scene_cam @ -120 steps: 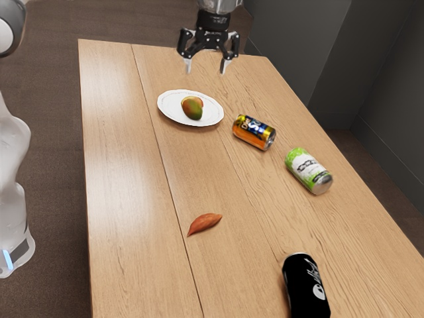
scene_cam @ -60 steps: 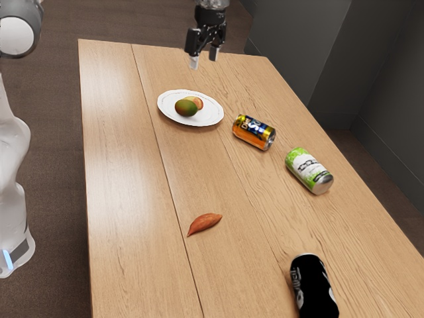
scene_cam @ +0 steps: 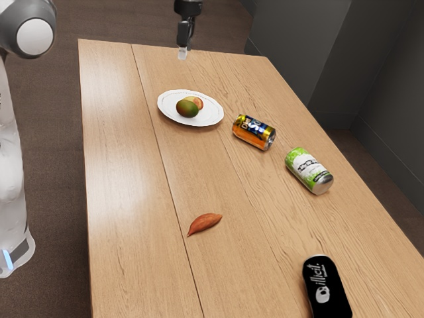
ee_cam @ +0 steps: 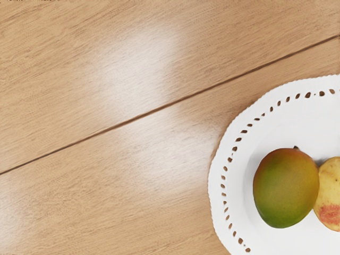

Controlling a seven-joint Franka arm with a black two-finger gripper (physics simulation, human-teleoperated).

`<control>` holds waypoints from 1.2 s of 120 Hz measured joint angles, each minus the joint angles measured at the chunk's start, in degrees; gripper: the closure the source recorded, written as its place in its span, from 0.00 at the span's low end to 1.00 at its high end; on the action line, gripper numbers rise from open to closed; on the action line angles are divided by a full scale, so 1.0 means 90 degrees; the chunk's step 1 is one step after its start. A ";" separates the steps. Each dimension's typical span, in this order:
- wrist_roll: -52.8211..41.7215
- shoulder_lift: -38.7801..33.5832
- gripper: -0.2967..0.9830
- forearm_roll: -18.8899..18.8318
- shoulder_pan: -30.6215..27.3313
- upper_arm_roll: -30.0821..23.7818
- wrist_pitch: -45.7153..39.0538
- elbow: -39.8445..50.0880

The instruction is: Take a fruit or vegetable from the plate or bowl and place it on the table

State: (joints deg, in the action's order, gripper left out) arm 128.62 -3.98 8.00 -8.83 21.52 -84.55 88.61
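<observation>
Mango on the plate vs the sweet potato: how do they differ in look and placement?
Shape: the mango is plump and rounded; the sweet potato is slender, tapering to points.
Color: the mango runs green to orange; the sweet potato is reddish orange all over.
Place: the mango sits on the plate, right beside a yellow fruit; the sweet potato lies alone, directly on the table.
Shared: some orange in the skin.

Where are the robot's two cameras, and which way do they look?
Exterior view: beside the arm, looking down along the table; the white arm shows at its left edge, the claw near the top.
Wrist view: on the arm's hand, looking down at wood and part of the plate.
Both share the table, plate, mango and yellow-red fruit.
</observation>
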 joint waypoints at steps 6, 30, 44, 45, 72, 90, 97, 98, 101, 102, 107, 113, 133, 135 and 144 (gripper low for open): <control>0.0016 0.0000 0.23 0.0055 -0.0971 -0.0858 0.0000 0.0016; 0.0030 0.0213 0.23 0.0278 -0.2473 -0.2570 -0.0002 -0.0041; -0.0042 0.0179 0.23 0.0356 -0.2471 -0.2706 -0.0078 0.0205; -0.0049 0.0156 0.23 0.0360 -0.2471 -0.2705 -0.0091 0.0262; -0.0307 -0.0206 0.23 0.0398 -0.2958 -0.2489 -0.0541 0.1289; -0.0567 -0.0082 0.23 0.0365 -0.2829 -0.2522 -0.0985 0.1525; -0.0803 -0.0080 0.23 0.0318 -0.2828 -0.2524 -0.1179 0.1664; -0.0844 -0.0080 0.23 0.0306 -0.2832 -0.2525 -0.1202 0.1675; -0.0978 -0.0094 0.23 0.0275 -0.2846 -0.2528 -0.1262 0.1696; -0.1024 -0.0100 0.23 0.0266 -0.2850 -0.2530 -0.1279 0.1701; -0.1287 -0.0144 0.23 0.0233 -0.2855 -0.2534 -0.1359 0.1714; -0.1606 -0.0135 0.23 0.0216 -0.2846 -0.2536 -0.1442 0.1717; -0.2491 0.0012 0.23 0.0212 -0.2827 -0.2543 -0.1784 0.1957; -0.2568 0.0026 0.23 0.0226 -0.2830 -0.2542 -0.1827 0.1993; -0.2888 0.0084 0.23 0.0280 -0.2860 -0.2540 -0.2007 0.2118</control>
State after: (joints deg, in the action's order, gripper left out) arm 102.63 -3.23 10.51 -34.57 -1.34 -102.61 107.67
